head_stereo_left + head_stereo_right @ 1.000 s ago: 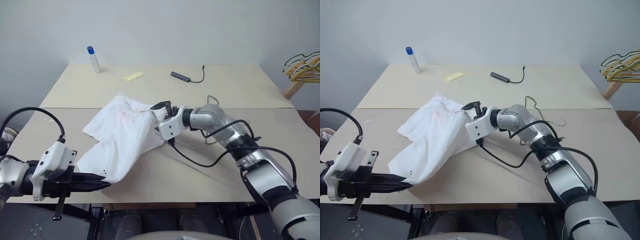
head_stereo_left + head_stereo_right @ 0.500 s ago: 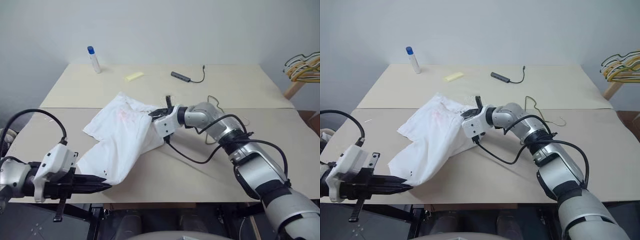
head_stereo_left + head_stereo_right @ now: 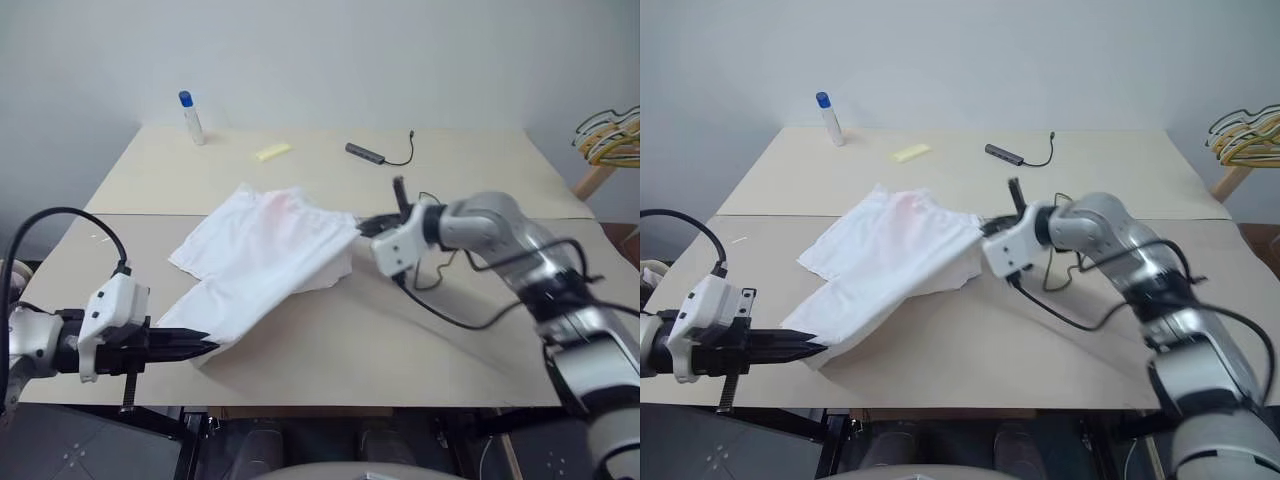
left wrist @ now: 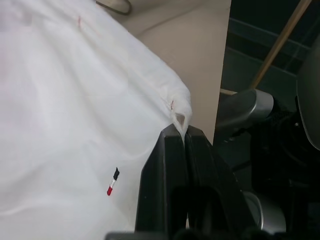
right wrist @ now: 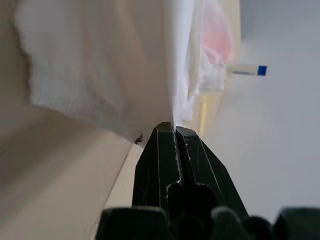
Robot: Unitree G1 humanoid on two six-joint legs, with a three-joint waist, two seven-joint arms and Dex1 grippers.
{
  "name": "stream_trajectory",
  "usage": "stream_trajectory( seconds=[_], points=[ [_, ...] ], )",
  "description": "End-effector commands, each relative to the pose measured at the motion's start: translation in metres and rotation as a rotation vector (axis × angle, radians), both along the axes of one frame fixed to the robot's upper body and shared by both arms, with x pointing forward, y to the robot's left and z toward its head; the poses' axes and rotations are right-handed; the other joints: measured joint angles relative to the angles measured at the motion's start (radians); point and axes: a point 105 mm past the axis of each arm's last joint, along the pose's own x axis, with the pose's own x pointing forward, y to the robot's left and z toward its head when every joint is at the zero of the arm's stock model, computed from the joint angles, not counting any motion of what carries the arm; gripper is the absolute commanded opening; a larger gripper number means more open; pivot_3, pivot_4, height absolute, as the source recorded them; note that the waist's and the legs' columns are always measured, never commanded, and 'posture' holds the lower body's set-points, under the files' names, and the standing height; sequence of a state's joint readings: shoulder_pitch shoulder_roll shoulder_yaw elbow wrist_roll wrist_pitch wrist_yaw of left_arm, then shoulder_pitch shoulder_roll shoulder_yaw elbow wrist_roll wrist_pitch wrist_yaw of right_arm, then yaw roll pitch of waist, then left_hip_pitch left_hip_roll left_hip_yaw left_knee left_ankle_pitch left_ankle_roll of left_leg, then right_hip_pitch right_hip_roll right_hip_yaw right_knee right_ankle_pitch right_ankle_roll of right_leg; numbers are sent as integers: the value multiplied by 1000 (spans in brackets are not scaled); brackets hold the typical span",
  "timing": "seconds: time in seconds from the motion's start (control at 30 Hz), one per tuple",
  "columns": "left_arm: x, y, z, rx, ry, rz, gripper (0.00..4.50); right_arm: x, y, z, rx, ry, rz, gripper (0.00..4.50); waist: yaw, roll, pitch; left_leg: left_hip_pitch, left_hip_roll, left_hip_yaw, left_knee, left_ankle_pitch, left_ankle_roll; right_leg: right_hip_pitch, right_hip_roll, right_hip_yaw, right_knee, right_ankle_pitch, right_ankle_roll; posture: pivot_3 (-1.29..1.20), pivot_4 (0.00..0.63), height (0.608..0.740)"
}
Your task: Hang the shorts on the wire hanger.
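White thin-fabric shorts (image 3: 265,260) spread on beige table (image 3: 470,170), clamped at near hem by left gripper (image 3: 205,345), at far edge by right gripper (image 3: 985,228); keep cloth taut, lift evenly; thin olive-green wire hanger (image 3: 432,205) behind right arm.

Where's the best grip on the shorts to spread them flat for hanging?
Pinch the edges, not the middle. The shorts are thin, soft cloth lying flat on the table, so only hems and corners give a bite. The left gripper is shut on the near corner, coming in low from the left; the right gripper is shut on the right-hand edge, coming from the right. Those opposite holds look good.
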State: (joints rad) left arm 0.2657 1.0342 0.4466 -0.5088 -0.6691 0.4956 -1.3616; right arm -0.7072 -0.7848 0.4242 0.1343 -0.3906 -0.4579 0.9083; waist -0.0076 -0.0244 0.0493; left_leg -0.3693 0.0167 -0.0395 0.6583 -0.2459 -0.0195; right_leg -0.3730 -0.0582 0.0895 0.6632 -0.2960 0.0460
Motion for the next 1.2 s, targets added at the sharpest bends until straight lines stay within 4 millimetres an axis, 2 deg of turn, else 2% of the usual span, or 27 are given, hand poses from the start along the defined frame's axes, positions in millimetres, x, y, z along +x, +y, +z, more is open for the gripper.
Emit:
stream_trajectory(
  seconds=[0.03,0.2,0.47,0.67,0.8,0.9,1.0,1.07,1.2],
  points=[
    [-2,5,7,17,0,-32,0,-38,-12,-3,-51,141,-25,54,-4,0,0,0,0,0,0,0,0,0,0,0,0,0,0,59,0,740],
    [-4,9,12,25,19,-55,0,-81,-16,-23,-136,336,-39,54,-14,1,0,4,2,3,0,0,0,2,2,2,1,-4,5,56,0,740],
    [-11,18,10,42,71,-64,0,-116,-18,-35,-183,602,-50,54,-4,0,1,1,2,3,0,0,0,0,1,1,0,-4,4,64,0,740],
    [-20,31,-8,113,135,-46,0,-138,-6,-39,-67,827,-38,54,-4,-2,1,2,2,3,0,0,0,1,1,0,0,-5,5,69,0,740],
    [-22,45,-24,259,151,-37,0,-153,5,-36,16,1000,-30,54,-4,-2,2,2,3,2,0,0,0,1,2,0,0,-5,6,72,0,740],
    [-20,62,-31,370,150,-17,0,-159,12,-33,75,1056,-5,54,-3,-2,2,2,2,2,0,0,0,1,1,0,-1,-6,6,69,0,740],
    [-10,78,-37,463,113,5,0,-152,12,-37,99,1010,-36,54,0,-3,2,2,2,2,0,0,0,1,1,-1,-1,-6,6,65,0,740],
    [-4,77,-37,467,79,4,0,-148,11,-40,99,973,-51,54,3,-4,2,2,2,2,0,0,0,1,1,-1,-1,-6,7,63,0,740],
    [11,61,-36,408,1,15,0,-141,9,-38,111,919,-63,54,5,-4,2,1,2,3,0,0,0,0,1,-1,-1,-6,7,57,0,740]
  ],
)
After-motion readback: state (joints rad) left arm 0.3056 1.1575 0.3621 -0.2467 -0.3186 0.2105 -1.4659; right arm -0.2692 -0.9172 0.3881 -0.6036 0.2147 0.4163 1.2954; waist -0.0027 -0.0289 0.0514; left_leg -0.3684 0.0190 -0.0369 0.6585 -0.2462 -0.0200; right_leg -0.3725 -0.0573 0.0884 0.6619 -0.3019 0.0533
